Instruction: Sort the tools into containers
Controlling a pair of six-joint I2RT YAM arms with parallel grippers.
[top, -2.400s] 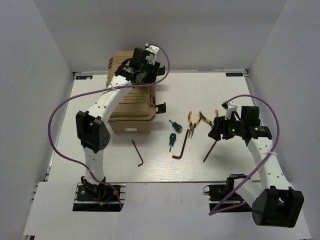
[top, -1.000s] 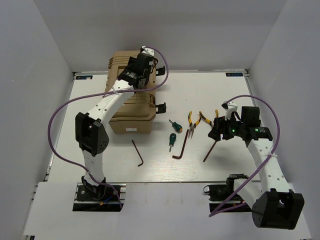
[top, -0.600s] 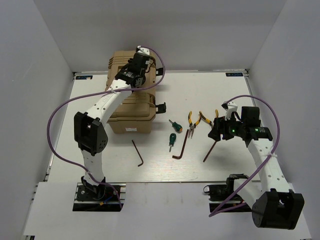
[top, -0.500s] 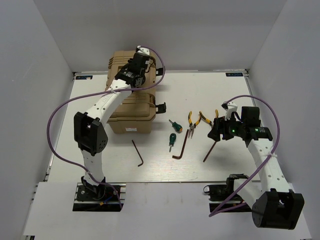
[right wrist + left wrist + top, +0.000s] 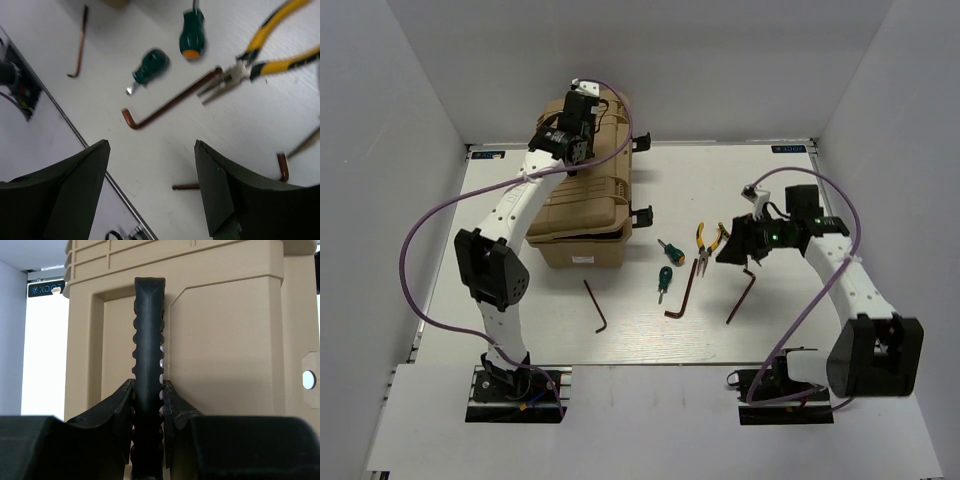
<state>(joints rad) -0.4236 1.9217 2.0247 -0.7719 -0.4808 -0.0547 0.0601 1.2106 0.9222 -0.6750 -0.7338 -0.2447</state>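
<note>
While the left tool (image 5: 148, 386) clenches: its two dark, smooth fingers (image 5: 122, 400) pinch the black handle (image 5: 148, 330) from both sides, grasping it.
Handle: one; matte black, narrow, with scalloped ridges down both edges.
Toolbox (image 5: 590, 225): one; tan hard plastic, boxy, with a stepped and ribbed lid, at the far left of the counter (image 5: 770, 190); whether the lid is raised I cannot tell.
Latches (image 5: 642, 214): two seen from above; black, on the toolbox's right side.
Right tool (image 5: 150, 150): released, its dark wedge-shaped fingers spread wide, hanging above the loose items near the pliers (image 5: 708, 240); nothing sits between them.
Pliers: two pairs; yellow handles with dark trim, slim grey metal nose, flat on the counter right of the toolbox.
Screwdrivers (image 5: 666, 268): two; stubby, with rounded green handles, one showing an orange end cap, lying close together between the toolbox and the pliers.
Hex keys (image 5: 682, 295): three seen from above; thin dark L-shaped rods, reddish-brown in the wrist view, one in front of the toolbox and two nearer the right tool.
Counter: white, flat and matte.
Wrist view, right: blurred.
</note>
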